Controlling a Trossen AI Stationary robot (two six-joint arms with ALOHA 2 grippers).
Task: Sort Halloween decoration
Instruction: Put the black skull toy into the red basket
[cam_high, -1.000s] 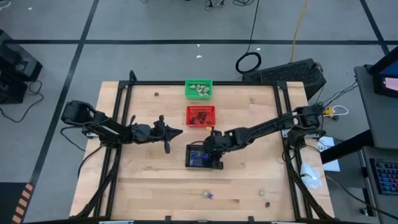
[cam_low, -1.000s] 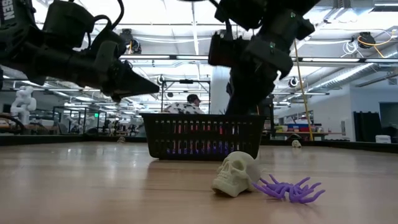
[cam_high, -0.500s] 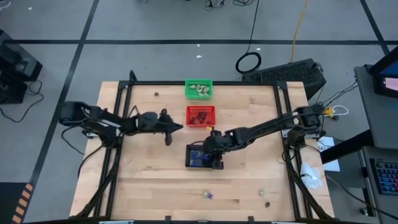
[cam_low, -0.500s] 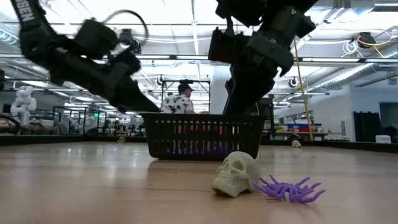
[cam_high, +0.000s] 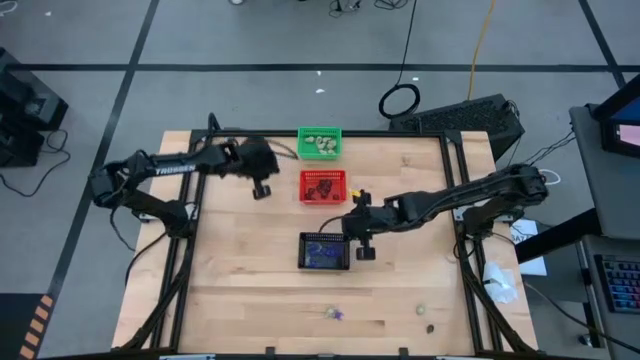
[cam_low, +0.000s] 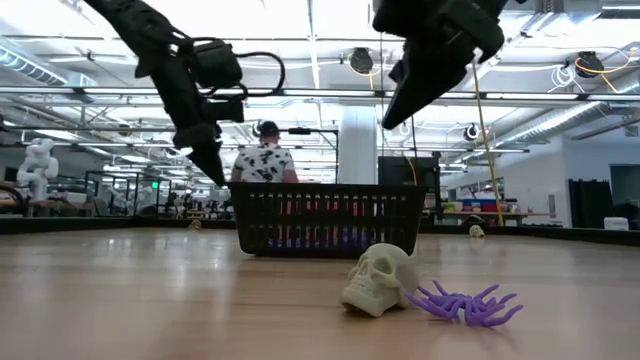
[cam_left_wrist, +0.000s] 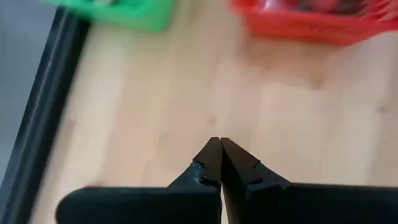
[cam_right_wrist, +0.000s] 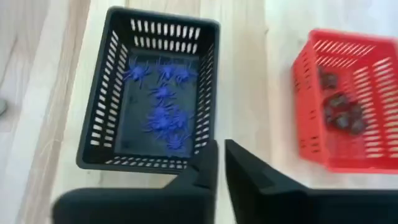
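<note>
My right claw (cam_high: 362, 247) hangs just beside the black rectangular mesh basket (cam_high: 325, 252) of purple spider trinkets (cam_right_wrist: 163, 106), its jaws nearly together and grasping nothing; I judge it sits there because purple belongs in that basket. My left claw (cam_high: 262, 187) is clenched and empty above the pale wooden tabletop (cam_high: 240, 290), near the green mesh basket (cam_high: 320, 142) of cream pieces and the red mesh basket (cam_high: 323, 186) of dark brown ones; still unsorted, a cream plastic skull (cam_low: 378, 279) and a purple plastic spider (cam_low: 462, 302) lie touching near the tabletop's front edge, so the next pick belongs there.
</note>
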